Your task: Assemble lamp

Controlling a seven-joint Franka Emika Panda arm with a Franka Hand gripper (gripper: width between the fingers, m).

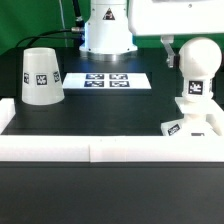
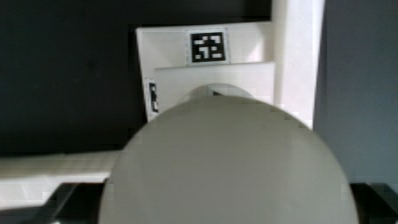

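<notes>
- White border rail [image 1: 110, 150] runs across the black table [image 1: 100, 112] in the exterior view, with more of the table in front of it.
- Just behind it, on the exterior view's right, sits the flat square lamp base [image 1: 203, 124], with a tag on its near-left corner.
- The bulb [image 1: 198, 60] stands upright on that base, rounded end up, with a tag on its neck.
- The gripper [image 1: 169, 48] hangs down from the top right, and one dark finger shows just beside the bulb's left flank.
- The other finger is hidden behind the bulb, but the jaws pinch it.
- The cone shade [image 1: 40, 76] rests wide end down on the exterior view's left, well apart from the base and bulb, its tag facing the viewer.
- The marker board [image 1: 105, 80] lies flat in the middle, between shade and bulb, in front of the robot's white pedestal [image 1: 105, 25].
- From the wrist view, the bulb's pale dome fills most of the picture, right under the camera.
- Dark gripper parts flank the dome on both sides and grip it.
- Beyond the dome the base shows two tags, and it lies against a second white rail [image 2: 299, 60].
</notes>
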